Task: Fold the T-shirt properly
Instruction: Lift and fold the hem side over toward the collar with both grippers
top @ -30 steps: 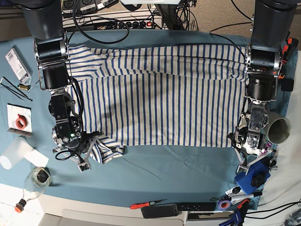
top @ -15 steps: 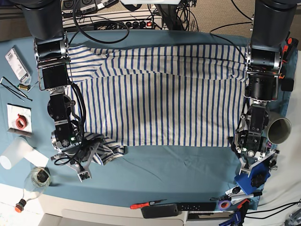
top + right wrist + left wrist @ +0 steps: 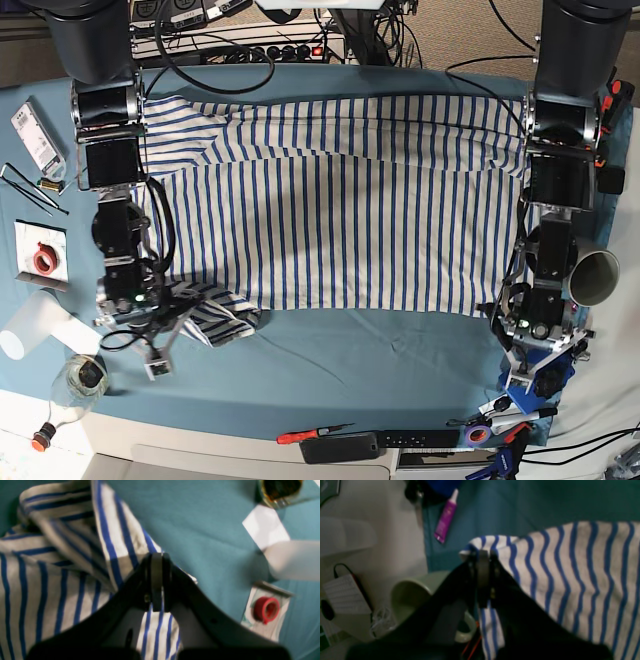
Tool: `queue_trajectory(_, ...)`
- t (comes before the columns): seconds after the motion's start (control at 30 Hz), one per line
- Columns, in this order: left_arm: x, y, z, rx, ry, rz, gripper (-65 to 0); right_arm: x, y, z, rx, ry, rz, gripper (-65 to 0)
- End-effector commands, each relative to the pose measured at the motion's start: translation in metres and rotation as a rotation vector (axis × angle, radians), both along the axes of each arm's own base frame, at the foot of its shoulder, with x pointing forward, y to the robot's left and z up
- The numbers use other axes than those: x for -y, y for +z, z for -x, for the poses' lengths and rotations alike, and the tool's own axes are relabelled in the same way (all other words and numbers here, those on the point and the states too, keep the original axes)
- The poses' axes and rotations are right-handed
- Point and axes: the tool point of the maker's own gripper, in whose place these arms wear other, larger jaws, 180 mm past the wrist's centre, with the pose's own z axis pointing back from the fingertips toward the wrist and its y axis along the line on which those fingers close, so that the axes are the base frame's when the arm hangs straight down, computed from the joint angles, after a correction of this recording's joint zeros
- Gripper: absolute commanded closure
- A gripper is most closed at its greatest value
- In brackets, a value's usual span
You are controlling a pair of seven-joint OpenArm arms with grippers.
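pinching the near edge of the t-shirt [image 3: 330, 200] at both corners, the two arms have risen a little above the bench [image 3: 350, 370] over the last second. the right pincer [image 3: 157, 562] is clamped shut on the bunched sleeve-side corner, and the left pincer [image 3: 482, 555] is clamped shut on the opposite hem corner; both wrist views show striped cloth caught between the closed jaws.

in the base view the right pincer [image 3: 150, 345] now sits higher than a second ago, with the rumpled lump of fabric still by it. the left pincer [image 3: 530, 345] has likewise risen, lifting that corner of the shirt a little. just past the left pincer lies a green mug [image 3: 595, 278] on its side, close to the shirt's edge.

farther back, the shirt's body lies spread flat across the teal cloth of the bench, with a fold line already running across it nearer the far edge, and the far sleeve still crumpled by the right arm's upper links.

my reading is that the near edge is being tensioned and lifted, ready to be carried over the body toward the far side. the mug and the clutter beside the left pincer could snag the hem.
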Motion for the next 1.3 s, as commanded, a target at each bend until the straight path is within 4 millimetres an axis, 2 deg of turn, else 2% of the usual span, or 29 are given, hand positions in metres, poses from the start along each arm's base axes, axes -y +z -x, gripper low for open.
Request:
queue_trajectory(0.0, -0.015, 0.019, -0.006, 0.044, 0.023, -0.032, 0.0, 0.008, 0.029, -0.013, 0.077, -0.022, -0.020, 0.0)
queue_trajectory(0.17, -0.039, 0.008, 0.009, 0.009, 0.065, -0.053, 0.0, 0.018, 0.034, -0.010, 0.082, -0.065, -0.154, 0.0)
queue_trajectory(0.3, -0.045, 0.012, 0.011, 0.018, 0.066, -0.042, 0.0, 0.016, 0.036, -0.006, 0.070, -0.059, -0.227, 0.0)
queue_trajectory(0.5, -0.042, 0.022, 0.008, 0.049, 0.054, -0.046, 0.0, 0.013, 0.035, 0.004, 0.072, -0.039, -0.207, 0.0)
queue_trajectory(0.67, -0.041, 0.015, 0.013, 0.030, 0.054, -0.044, 0.0, 0.008, 0.020, 0.021, 0.051, -0.023, -0.197, 0.0)
queue_trajectory(0.8, -0.036, 0.016, 0.018, 0.042, 0.033, -0.049, 0.0, 0.009, 0.021, 0.029, 0.088, -0.020, -0.200, 0.0)
queue_trajectory(0.9, -0.030, 0.017, 0.023, 0.062, 0.012, -0.054, 0.0, 0.015, 0.021, 0.036, 0.103, -0.038, -0.205, 0.0)
queue_trajectory(1.13, -0.023, 0.002, 0.040, 0.044, -0.014, -0.055, 0.0, 0.038, 0.020, 0.049, 0.136, -0.115, -0.288, 0.0)
queue_trajectory(1.27, -0.027, 0.001, 0.048, 0.044, -0.013, -0.102, 0.0, 0.050, 0.024, 0.054, 0.159, -0.137, -0.326, 0.0)
